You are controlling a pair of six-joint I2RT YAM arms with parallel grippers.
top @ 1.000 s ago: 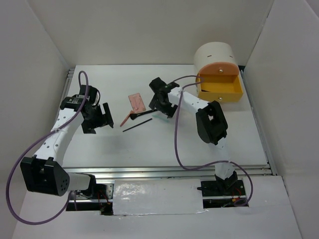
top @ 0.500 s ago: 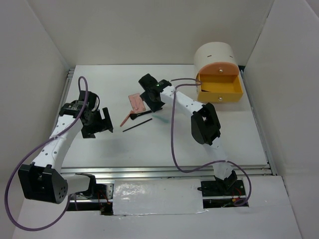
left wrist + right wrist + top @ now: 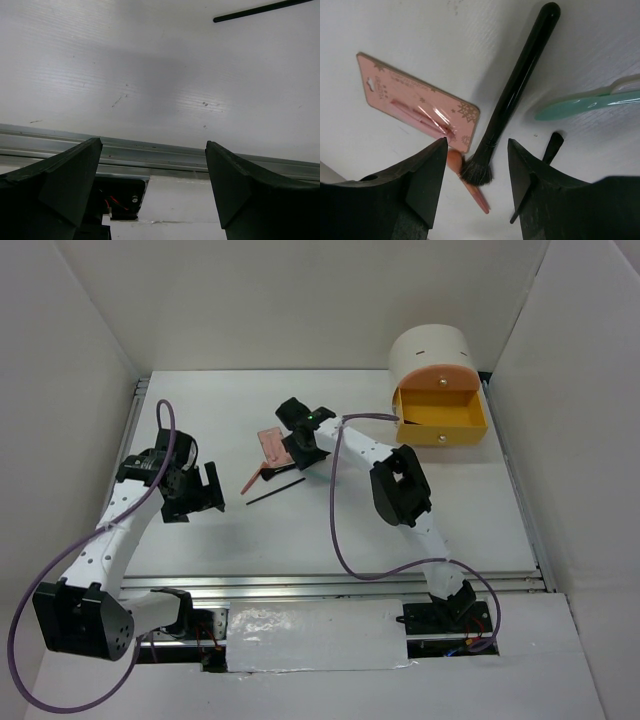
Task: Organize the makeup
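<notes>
My right gripper is open and hangs over the makeup left of the table's middle. In the right wrist view its jaws straddle the bristle end of a black brush without touching it. Next to the brush lie a flat pink palette, a red-handled brush, a mint-green stick and a thin black pencil. The top view shows the palette, the red-handled brush and the pencil. My left gripper is open and empty, left of the pencil. The silver-grey case is out of view.
A round cream drawer unit stands at the back right, its yellow drawer pulled open. The table's metal front rail runs just beyond my left fingers. White walls close in the table on three sides.
My right gripper has moved left, from beside the makeup to right above the palette and brushes. My left arm has drawn slightly toward the near edge. No item has moved.
</notes>
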